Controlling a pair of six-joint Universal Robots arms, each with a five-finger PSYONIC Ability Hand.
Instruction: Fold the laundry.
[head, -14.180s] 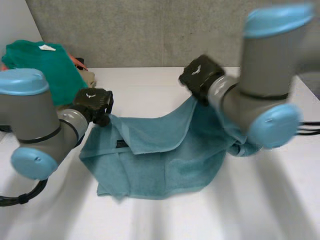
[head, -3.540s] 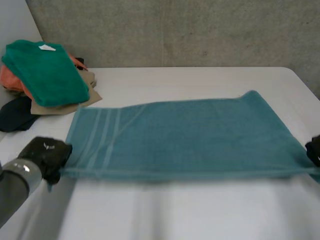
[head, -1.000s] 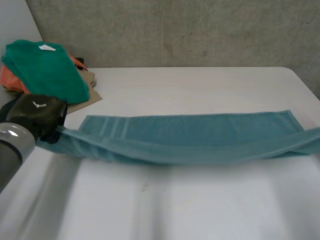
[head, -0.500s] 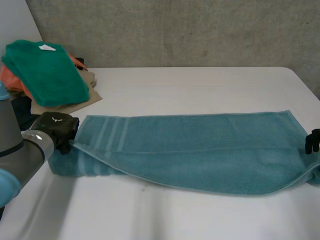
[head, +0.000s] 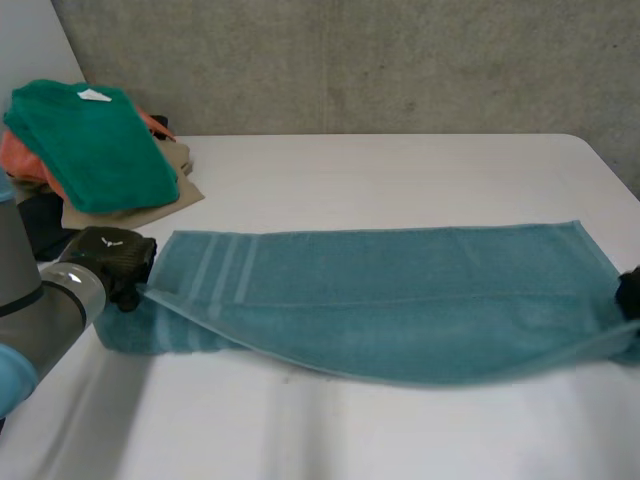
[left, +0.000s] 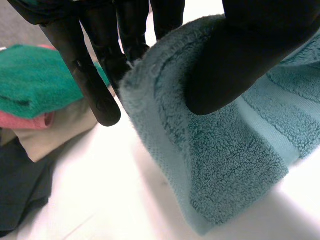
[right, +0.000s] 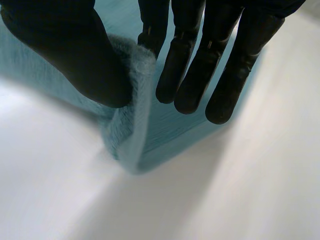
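Teal towel, folded lengthwise, left robot hand and right robot hand pinching ends

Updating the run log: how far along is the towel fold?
Done: the teal towel looks doubled lengthwise, lying flat on the table. In hand: the left hand pinches its striped end, the right hand pinches the opposite end. Left: probably the crosswise folds, then moving it to the folded pile.

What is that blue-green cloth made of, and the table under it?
The teal towel looks like cotton terry: fuzzy looped pile, with flat woven stripes near one end. The white table seems a smooth, matte hard board, perhaps laminate; its exact material is uncertain.
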